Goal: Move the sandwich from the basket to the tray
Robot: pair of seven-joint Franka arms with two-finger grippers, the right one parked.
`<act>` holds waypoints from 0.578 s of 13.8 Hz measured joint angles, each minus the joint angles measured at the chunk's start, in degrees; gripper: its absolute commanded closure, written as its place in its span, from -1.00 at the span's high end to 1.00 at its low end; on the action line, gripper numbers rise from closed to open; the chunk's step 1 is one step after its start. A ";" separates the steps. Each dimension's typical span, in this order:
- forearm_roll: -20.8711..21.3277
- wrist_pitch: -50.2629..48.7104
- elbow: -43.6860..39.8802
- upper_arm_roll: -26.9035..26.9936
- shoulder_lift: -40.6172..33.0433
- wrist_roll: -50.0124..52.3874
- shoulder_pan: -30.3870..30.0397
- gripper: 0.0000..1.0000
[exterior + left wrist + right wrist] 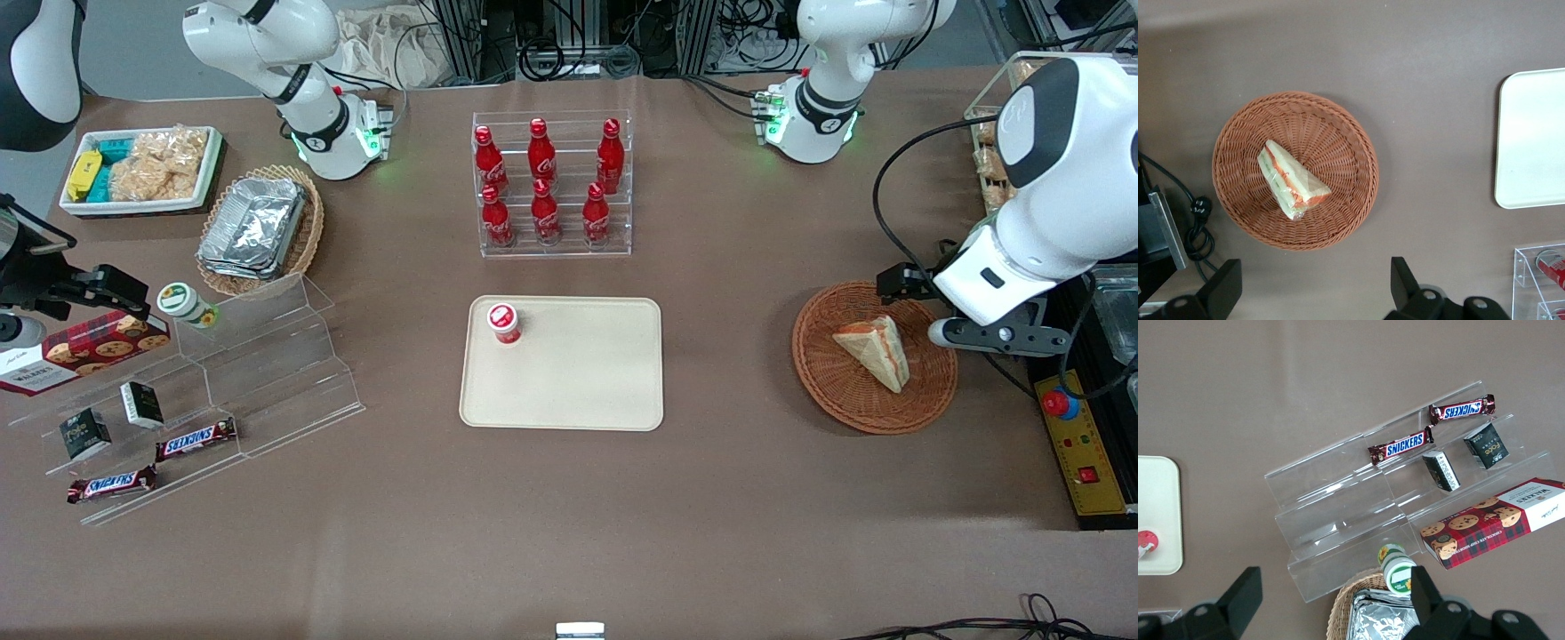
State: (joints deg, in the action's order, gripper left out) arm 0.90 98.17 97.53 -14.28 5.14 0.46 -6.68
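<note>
Reddish-brown wicker forms the basket (874, 358) near the working arm's end of the bench, the sandwich (875, 350) lying in it; the beige tray (562, 363) sits mid-bench, carrying a red-capped bottle (504, 323). From the left wrist, the gripper (1315, 288) hangs released above the bench beside the basket (1295, 171), fingers (1223, 288) spread.

— Can you see the whole gripper (1313, 293)?
— No. From the wrist only two dark fingers (1223, 288) show, spread wide, their bases cut off at the picture's edge. From the front the arm's own white body covers it.
— And the tray (1530, 140)?
— The wrist camera catches one end; the rest runs out of the picture.
— The basket (845, 391)?
— The arm overlaps the rim on its side.
— The sandwich (876, 351) filling?
— It shows orange-red along the cut side.
</note>
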 measured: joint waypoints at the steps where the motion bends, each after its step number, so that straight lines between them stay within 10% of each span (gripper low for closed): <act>1: 0.13 -0.15 0.06 0.14 0.02 0.00 -0.03 1.00; 8: 0.99 -4.35 0.50 2.45 1.30 6.89 -0.21 1.00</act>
State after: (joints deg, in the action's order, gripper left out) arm 1.89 93.82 98.03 -11.84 6.44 7.35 -6.89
